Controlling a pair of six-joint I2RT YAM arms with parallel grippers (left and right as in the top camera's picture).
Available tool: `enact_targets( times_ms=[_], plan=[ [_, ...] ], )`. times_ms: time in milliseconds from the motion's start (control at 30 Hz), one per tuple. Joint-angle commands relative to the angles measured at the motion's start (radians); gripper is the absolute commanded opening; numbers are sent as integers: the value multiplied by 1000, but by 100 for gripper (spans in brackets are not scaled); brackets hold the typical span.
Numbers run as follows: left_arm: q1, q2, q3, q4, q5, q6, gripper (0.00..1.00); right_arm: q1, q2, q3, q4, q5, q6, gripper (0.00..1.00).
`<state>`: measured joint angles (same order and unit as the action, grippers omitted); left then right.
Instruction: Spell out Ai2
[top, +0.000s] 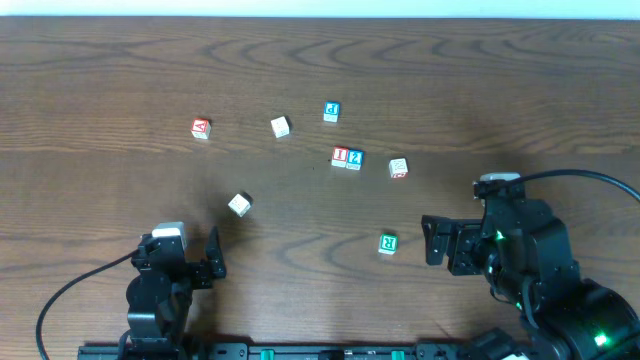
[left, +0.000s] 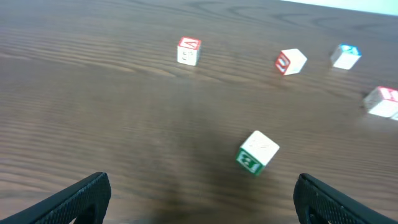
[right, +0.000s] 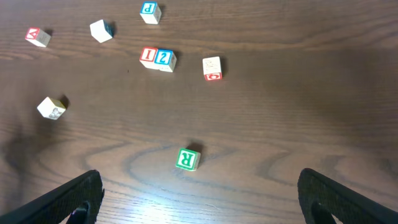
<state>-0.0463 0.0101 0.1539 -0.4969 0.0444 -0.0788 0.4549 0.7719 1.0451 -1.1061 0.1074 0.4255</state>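
Overhead view: both arms sit at the near edge of the dark wood tabletop (top: 100, 60), and everything you need lies out beyond them.
Step in hand: the "i2" part looks done. The red I block (top: 340, 157) and the blue 2 block (top: 355, 159) sit touching, with the I on the left. By my reading, what you lack is the A.
Task's thing: the red A block (top: 201, 128) stands alone, well apart to the left of the pair. Its letter is small from above, so confirm it in the left wrist view before you commit.
Look of it: a pale cube with a red-framed top face, flat on the tabletop. Nothing touches it, and there is open room on every side for a grasp.
Left jaws: the left gripper (left: 202, 186) is spread wide and holds nothing. The A block lies well ahead of it.
Right jaws: the right gripper (right: 199, 183) is likewise wide and empty, with the green R block (right: 187, 158) just ahead.
Next move: you probably want the left arm, since it is nearer. Reach past the white block (top: 239, 204), close on the A, and set it touching the I block's left face, in line.
Watch for: nudging the finished pair out of line as you set the A down.
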Motion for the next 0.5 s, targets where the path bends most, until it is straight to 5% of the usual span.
enact_targets(
  times_ms=[0,467],
  plan=[
    [5,-6,-16,2,90,-114,96,5,0,-6,-2,-3,7,99],
    [5,-6,-16,10,296,-202,95,5,0,-6,-2,-3,7,99]
  ],
)
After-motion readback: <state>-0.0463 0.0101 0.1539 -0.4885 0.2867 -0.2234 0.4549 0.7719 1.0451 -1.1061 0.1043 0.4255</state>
